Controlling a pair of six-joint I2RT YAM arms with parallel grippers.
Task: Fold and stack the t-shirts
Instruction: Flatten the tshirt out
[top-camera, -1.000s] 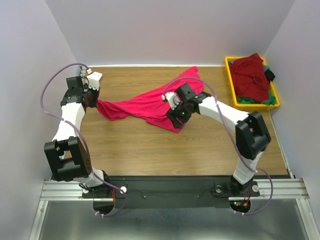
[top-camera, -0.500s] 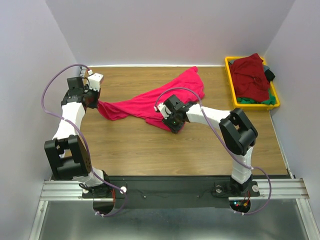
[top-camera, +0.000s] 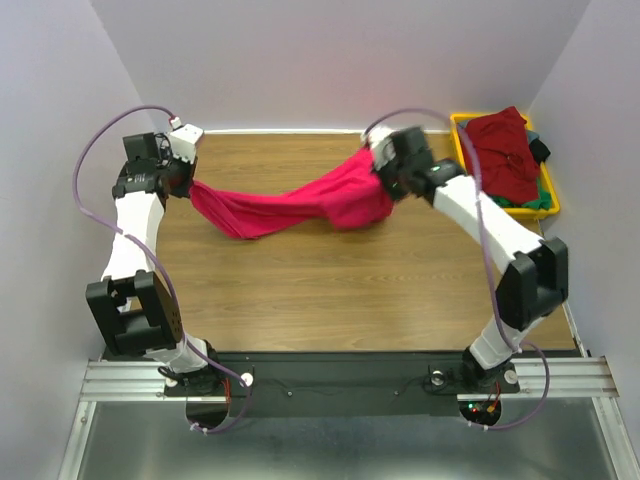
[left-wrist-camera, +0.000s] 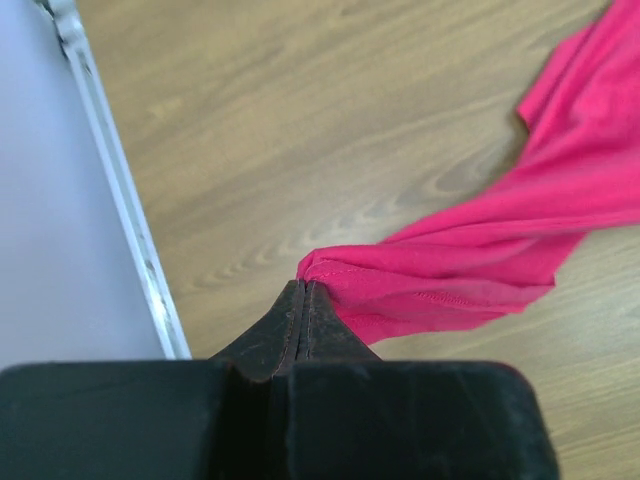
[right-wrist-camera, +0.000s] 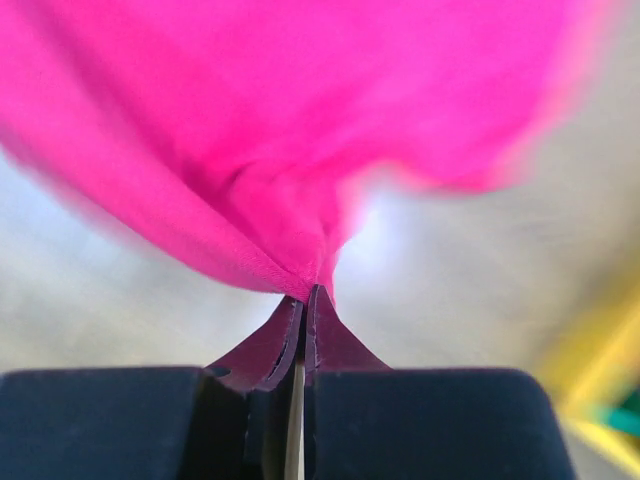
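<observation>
Crimson cloth t-shirt strung across far half of brown wooden table, ends pinched in fully closed left gripper and right gripper. Apparently spreading step, before any fold; calls next for stretching taut, laying flat.

Soft, even light from above fills the top view, leaving only a faint shadow under the crimson t-shirt on the table. The right gripper looks smeared there. The right wrist view is badly blurred, cloth and background washing out. The left wrist view is sharp, its wood grain crisp.
</observation>
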